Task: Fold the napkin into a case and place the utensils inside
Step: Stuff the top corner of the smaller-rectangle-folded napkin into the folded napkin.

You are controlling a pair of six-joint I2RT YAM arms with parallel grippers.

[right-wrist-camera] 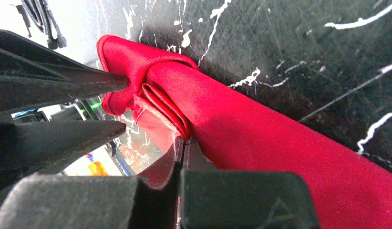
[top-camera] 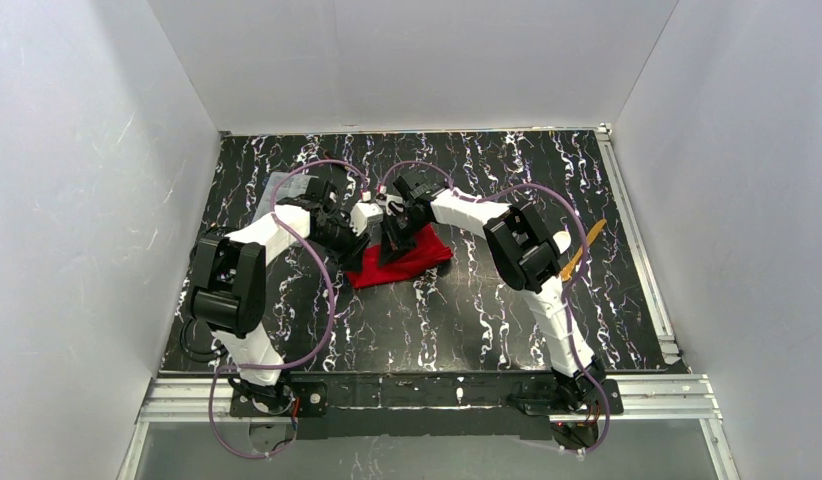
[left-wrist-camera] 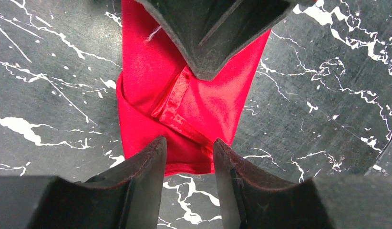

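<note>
Pinching one red napkin [top-camera: 415, 259]: right jaws | left jaws: spread, over its end | arms: two

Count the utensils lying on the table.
1. A yellow-gold utensil lies slanted on the right side of the marbled table, just beyond the right arm. Others may be hidden behind that arm.

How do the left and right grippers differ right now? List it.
The left gripper stands with jaws apart; the right gripper is shut. The left gripper straddles one end of the napkin; the right gripper pinches a fold of it. Both point at the same napkin from opposite sides.
</note>
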